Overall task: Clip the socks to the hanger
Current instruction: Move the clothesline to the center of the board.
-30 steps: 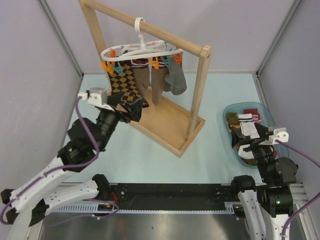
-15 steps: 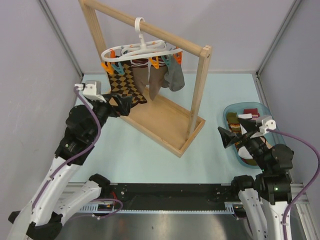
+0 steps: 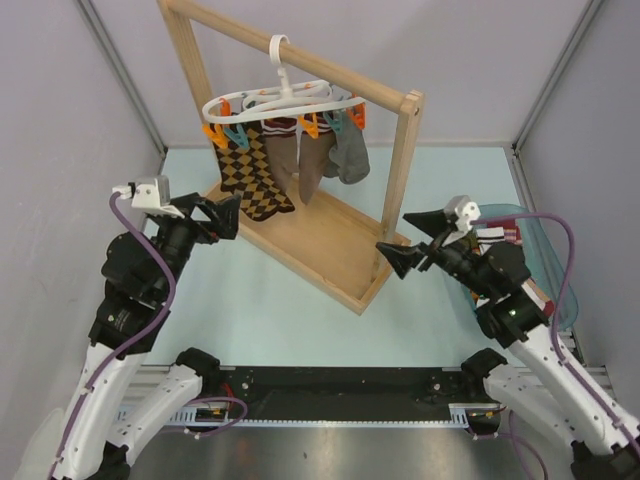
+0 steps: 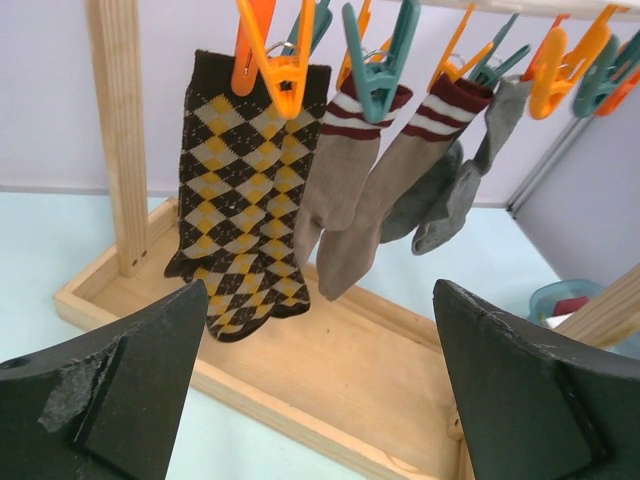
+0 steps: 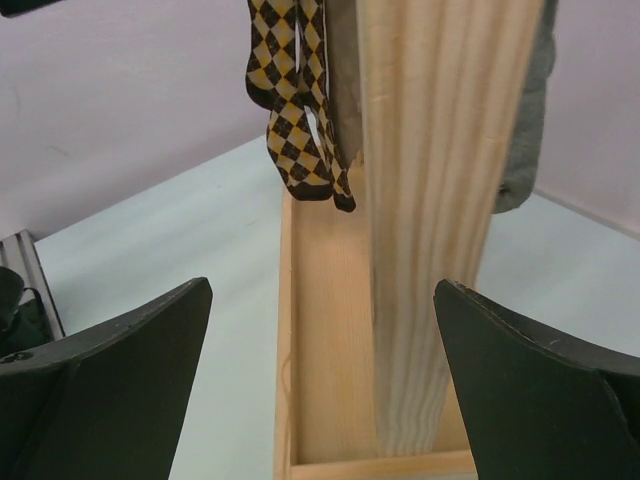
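The white hanger (image 3: 280, 100) hangs by its hook from the wooden rack's top bar, with orange clips (image 4: 265, 50) and teal clips (image 4: 378, 60). Clipped to it are two brown argyle socks (image 3: 250, 178) (image 4: 245, 190), two tan socks with dark red stripes (image 3: 300, 160) (image 4: 345, 175) and two grey socks (image 3: 350, 155) (image 4: 450, 195). My left gripper (image 3: 220, 218) (image 4: 318, 310) is open and empty, left of the argyle socks and clear of them. My right gripper (image 3: 405, 240) (image 5: 322, 300) is open and empty, close to the rack's right post (image 5: 440, 200). More socks (image 3: 503, 235) lie in the basket.
The tall wooden rack (image 3: 330, 250) stands diagonally across the table on a tray-like base (image 4: 400, 370). A teal basket (image 3: 545, 262) sits at the right, partly hidden behind my right arm. Grey walls close in the left, back and right sides.
My left gripper has drawn back to the left, away from the argyle socks, which now hang free. My right arm has swung from the basket leftward to the rack's right post.
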Available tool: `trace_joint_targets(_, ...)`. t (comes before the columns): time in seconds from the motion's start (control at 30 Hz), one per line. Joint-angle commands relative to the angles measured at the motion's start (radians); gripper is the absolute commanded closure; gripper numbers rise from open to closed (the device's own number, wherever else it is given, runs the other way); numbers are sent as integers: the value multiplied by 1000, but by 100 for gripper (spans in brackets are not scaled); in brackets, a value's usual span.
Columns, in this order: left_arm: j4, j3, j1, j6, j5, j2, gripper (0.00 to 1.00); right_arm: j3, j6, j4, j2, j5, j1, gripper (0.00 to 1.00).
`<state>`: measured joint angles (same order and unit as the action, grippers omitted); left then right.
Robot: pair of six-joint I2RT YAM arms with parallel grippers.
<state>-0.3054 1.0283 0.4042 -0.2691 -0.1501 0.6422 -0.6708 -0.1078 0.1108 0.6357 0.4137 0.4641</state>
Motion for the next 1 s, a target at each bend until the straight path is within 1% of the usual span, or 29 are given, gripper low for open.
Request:
trace_joint_targets(0.0, -20, 4, -8, 44, -28, -1, 0, 22, 105, 205, 102, -327, 128, 0)
trace_joint_targets(0.07, -24, 6, -8, 56, -34, -7, 0, 33, 105, 286, 134, -404, 133, 0)
trace_joint_targets(0.2, -24, 15, -8, 82, -40, -15, 0, 42, 128, 381, 232, -447, 90, 0)
trace_joint_targets(0.23, -24, 15, -10, 85, -42, -15, 0, 40, 119, 406, 246, -437, 73, 0)
trace_joint_targets(0.27, -23, 16, -8, 88, -42, -13, 0, 42, 112, 415, 257, -423, 27, 0)
trace_joint_targets(0.33, -20, 22, -10, 96, -39, -4, 0, 40, 83, 432, 282, -359, -25, 0)
trace_joint_targets(0.37, -17, 26, -10, 96, -37, -3, 0, 40, 60, 437, 286, -316, -77, 0)
trace_joint_targets(0.43, -15, 35, -10, 102, -29, 14, 0, 42, 50, 449, 303, -285, -117, 0)
trace_joint_targets(0.6, 9, 68, -11, 99, -6, 54, 0, 34, 8, 504, 357, -126, -244, 0)
trace_joint_targets(0.7, 12, 110, -11, 84, -3, 97, 0, 24, 11, 520, 392, -73, -266, 0)
trace_joint_targets(0.87, 26, 191, -11, 54, 52, 195, 0, 23, 11, 518, 409, -47, -283, 0)
trace_joint_targets(0.97, 19, 262, -11, 41, 25, 249, 0, 25, 13, 506, 409, -41, -300, 0)
